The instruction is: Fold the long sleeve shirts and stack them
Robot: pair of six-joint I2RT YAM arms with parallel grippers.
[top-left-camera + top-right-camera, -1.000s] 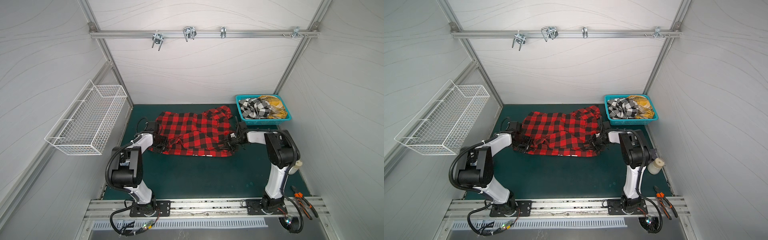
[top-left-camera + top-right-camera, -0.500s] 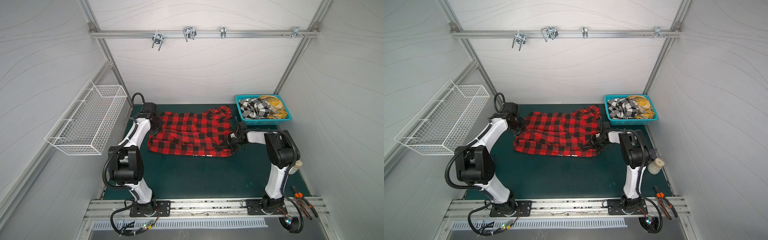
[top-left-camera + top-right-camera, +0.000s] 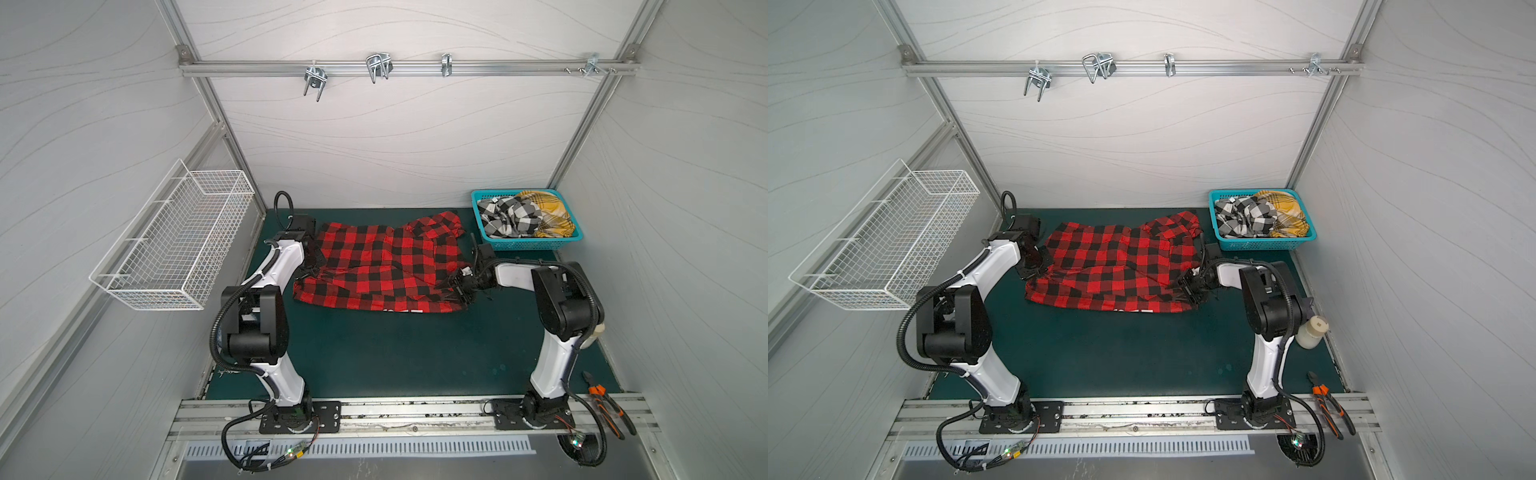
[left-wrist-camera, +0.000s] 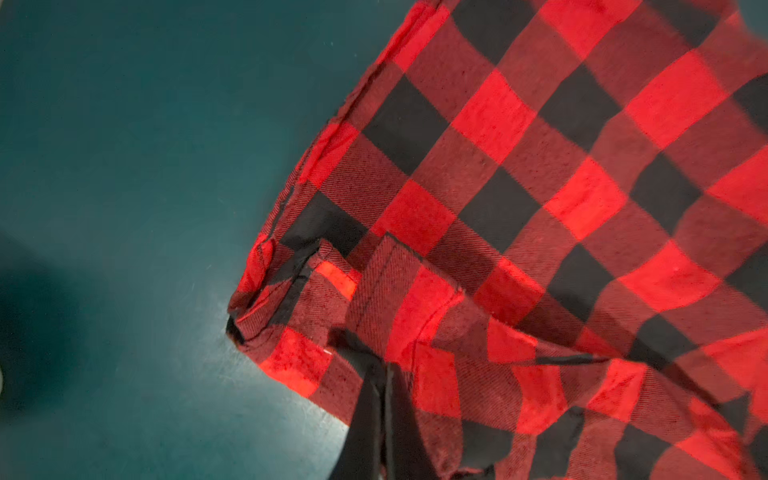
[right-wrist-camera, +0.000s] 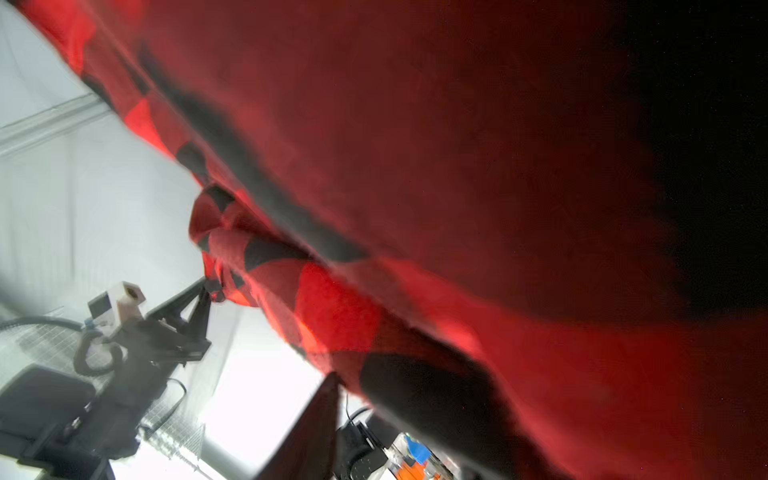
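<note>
Pinching red shirt (image 4: pixel 540 187) edge: left gripper (image 4: pixel 380 372) (jaws together).

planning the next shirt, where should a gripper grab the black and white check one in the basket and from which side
Probably the raised crumpled fold atop the black-and-white check shirt, coming straight down from above. It lies bunched inside the teal basket, whose walls block a sideways reach, and the yellow shirt presses against one side.
</note>
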